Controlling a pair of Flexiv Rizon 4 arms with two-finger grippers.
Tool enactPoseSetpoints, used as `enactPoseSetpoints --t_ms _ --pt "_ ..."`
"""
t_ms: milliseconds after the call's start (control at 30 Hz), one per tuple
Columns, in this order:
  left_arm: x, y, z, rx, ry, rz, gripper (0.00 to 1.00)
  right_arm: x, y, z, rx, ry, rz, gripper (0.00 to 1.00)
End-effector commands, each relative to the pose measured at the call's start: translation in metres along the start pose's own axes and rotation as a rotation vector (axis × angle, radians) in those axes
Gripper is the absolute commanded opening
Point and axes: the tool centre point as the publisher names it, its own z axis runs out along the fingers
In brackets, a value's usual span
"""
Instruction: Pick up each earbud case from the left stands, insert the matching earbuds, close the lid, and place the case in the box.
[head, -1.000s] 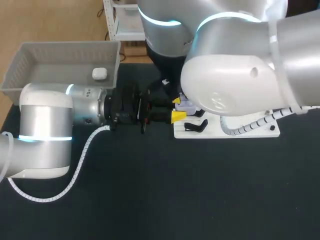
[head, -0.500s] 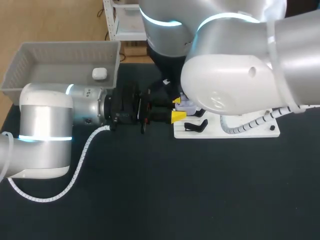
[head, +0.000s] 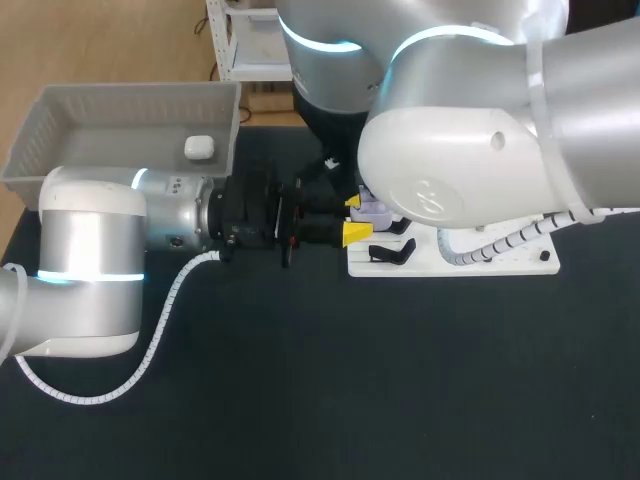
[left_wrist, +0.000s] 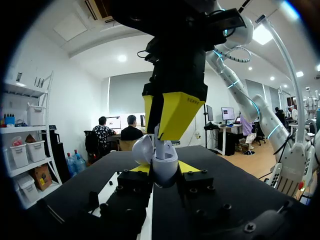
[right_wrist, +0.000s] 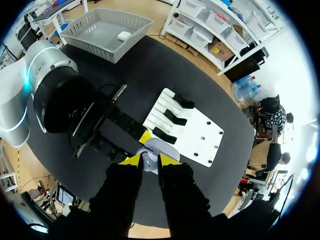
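Observation:
A pale lavender earbud case (head: 378, 212) sits over the near end of the white stand board (head: 500, 262), with my left gripper (head: 356, 218) shut on its sides. In the left wrist view the case (left_wrist: 165, 167) is upright between the yellow tips, its lid (left_wrist: 142, 150) hinged open. My right gripper (left_wrist: 162, 135) comes straight down onto the case's open top, shut on a small white earbud (left_wrist: 159, 143) that reaches into the case. The right wrist view shows the earbud (right_wrist: 149, 162) between that gripper's tips, above the case (right_wrist: 161, 147). In the head view my right arm hides its own gripper.
A grey basket (head: 60, 100) stands at the back left, holding one white case (head: 199, 147). Black holders (head: 392, 252) sit at the near end of the white board (right_wrist: 200, 140). Dark tabletop lies open in front of both arms.
My right arm's bulk has edged slightly to the left in the head view. The left arm, the case and both grips look the same.

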Motion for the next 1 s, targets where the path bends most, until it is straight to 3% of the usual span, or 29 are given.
enactPoseSetpoints --t_ms 33,533,567,600,633,833,1000 --pt "0.0 -0.002 0.0 -0.005 0.0 0.002 0.0 -0.001 -0.001 0.004 -0.004 0.002 0.0 0.0" --pt "0.0 -0.002 0.0 -0.005 0.0 0.002 0.0 -0.001 0.0 0.009 -0.001 0.007 -0.006 0.0" --pt "0.0 -0.002 0.0 -0.005 0.0 0.002 0.0 -0.001 -0.001 0.009 -0.008 0.007 -0.007 0.11" --pt "0.0 -0.002 0.0 -0.005 0.0 0.002 0.0 0.0 0.0 0.008 -0.008 0.008 -0.008 0.76" --pt "0.0 -0.002 0.0 -0.005 0.0 0.002 0.0 0.001 0.0 0.005 -0.007 0.007 -0.009 1.0" --pt "0.0 -0.002 0.0 -0.005 0.0 0.002 0.0 0.007 0.001 -0.023 -0.017 -0.048 -0.01 1.0" --pt "0.0 -0.002 0.0 -0.005 0.0 0.002 0.0 0.002 -0.022 -0.037 0.034 -0.115 0.095 1.0"
